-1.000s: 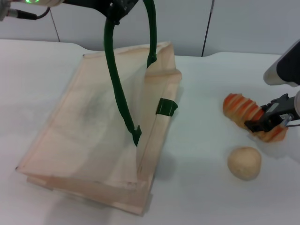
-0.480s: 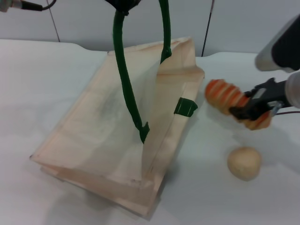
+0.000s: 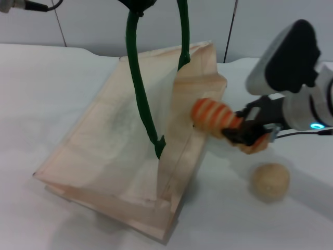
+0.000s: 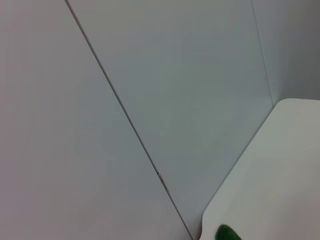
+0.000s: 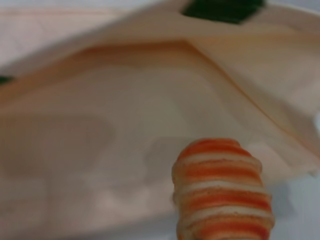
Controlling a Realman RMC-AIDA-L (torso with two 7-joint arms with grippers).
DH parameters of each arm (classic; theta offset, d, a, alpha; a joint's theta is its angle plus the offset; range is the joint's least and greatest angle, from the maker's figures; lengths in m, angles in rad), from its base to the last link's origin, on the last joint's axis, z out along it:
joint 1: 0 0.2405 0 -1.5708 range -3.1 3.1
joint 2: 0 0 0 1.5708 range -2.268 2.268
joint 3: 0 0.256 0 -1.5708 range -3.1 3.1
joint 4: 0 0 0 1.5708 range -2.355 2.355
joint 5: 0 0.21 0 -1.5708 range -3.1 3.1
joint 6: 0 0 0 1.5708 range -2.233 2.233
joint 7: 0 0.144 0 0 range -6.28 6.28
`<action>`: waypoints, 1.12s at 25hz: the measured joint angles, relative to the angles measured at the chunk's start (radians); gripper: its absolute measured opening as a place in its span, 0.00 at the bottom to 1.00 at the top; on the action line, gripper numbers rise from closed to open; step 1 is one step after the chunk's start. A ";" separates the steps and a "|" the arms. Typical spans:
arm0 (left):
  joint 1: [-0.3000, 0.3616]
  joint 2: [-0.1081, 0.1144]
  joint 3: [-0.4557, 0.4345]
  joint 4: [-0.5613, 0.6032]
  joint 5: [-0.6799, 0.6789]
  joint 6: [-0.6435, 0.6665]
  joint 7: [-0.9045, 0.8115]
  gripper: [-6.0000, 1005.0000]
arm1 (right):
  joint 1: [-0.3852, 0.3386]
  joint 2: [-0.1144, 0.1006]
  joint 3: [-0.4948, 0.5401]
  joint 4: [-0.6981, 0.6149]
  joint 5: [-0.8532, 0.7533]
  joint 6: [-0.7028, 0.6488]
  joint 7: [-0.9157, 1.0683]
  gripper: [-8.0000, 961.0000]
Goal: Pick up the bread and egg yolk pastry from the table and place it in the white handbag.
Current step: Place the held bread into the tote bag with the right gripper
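Head view shows the right gripper (image 3: 248, 136) clamped on the near-right end of the ridged, orange-striped tan bread loaf (image 3: 214, 117). Its long axis points left and far, its free end just at the right-hand edge of the open cream fabric handbag (image 3: 104, 140). The bag's dark green rope handles (image 3: 140, 94) rise to the left gripper (image 3: 136, 4) at the top edge; its jaws are closed on them. A smooth round beige pastry ball (image 3: 269, 180) rests on the white table (image 3: 41, 83), near right, apart from both grippers.
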 joint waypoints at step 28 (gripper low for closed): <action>-0.028 -0.004 0.043 -0.003 -0.003 0.006 -0.007 0.15 | 0.234 -0.001 -0.191 0.327 0.148 0.354 0.000 0.39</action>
